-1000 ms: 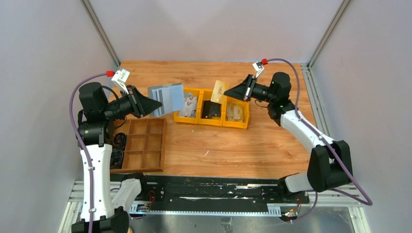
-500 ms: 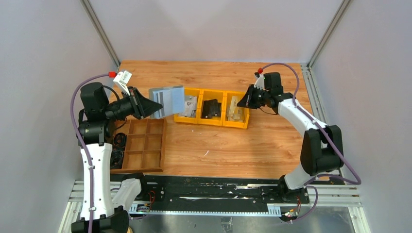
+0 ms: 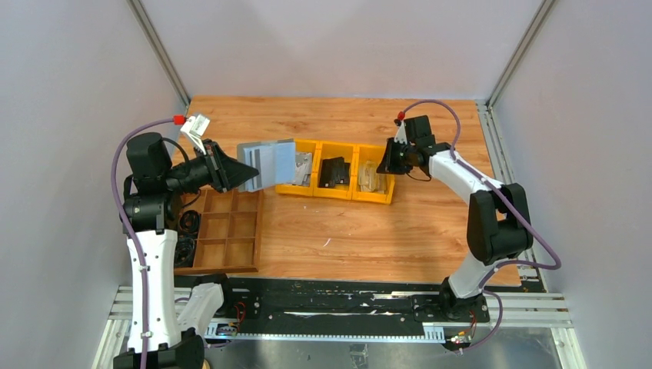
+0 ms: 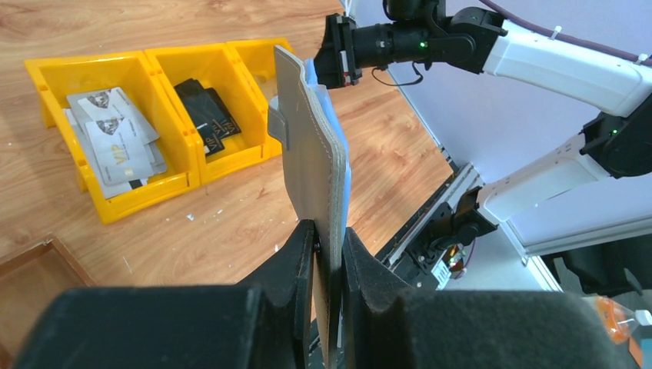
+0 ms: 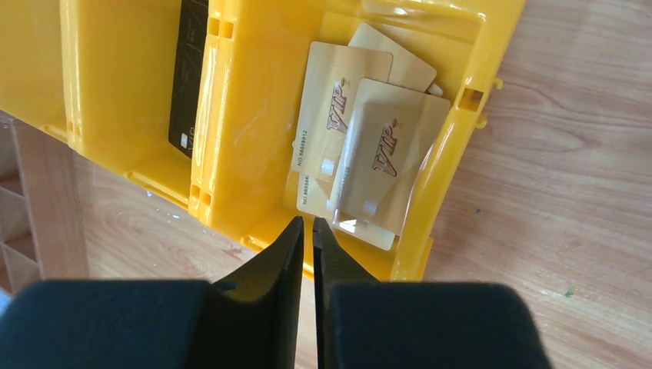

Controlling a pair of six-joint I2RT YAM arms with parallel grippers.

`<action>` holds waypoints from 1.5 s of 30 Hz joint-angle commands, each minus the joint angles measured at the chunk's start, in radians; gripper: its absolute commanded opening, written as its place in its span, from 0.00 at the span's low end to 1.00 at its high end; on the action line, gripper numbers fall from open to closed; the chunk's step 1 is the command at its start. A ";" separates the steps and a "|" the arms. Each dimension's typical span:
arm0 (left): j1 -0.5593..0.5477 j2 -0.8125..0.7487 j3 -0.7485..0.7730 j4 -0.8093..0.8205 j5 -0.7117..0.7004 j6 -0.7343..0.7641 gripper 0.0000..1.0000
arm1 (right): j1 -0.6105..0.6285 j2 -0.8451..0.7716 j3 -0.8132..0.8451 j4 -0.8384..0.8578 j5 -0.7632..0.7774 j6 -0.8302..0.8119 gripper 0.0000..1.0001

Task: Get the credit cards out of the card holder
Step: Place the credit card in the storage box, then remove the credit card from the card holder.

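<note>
The grey-blue soft folding card holder (image 4: pixel 311 154) stands upright on edge, pinched at its bottom between the left fingers (image 4: pixel 296 254). Gold rectangular credit cards (image 5: pixel 384 154) lie flat, overlapping, just beyond the right fingers (image 5: pixel 281 254).

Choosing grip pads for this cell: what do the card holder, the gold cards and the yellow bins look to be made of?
Card holder: soft grey leather or faux leather, judging by its matte face and layered edge.
Gold cards: probably plastic, glossy, with a sheen over the printed lettering.
Yellow bins: moulded plastic, smooth and shiny, with reflections on the walls.
</note>
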 commanded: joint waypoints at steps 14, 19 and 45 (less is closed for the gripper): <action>0.002 -0.023 -0.004 0.028 0.107 -0.022 0.00 | 0.146 -0.235 0.125 0.275 -0.458 0.182 0.74; 0.002 -0.025 -0.001 0.029 0.208 -0.024 0.00 | 0.272 -0.242 0.126 0.644 -0.641 0.395 0.76; 0.002 -0.028 0.020 0.029 0.391 -0.063 0.00 | 0.454 -0.248 0.143 0.490 -0.607 0.047 0.82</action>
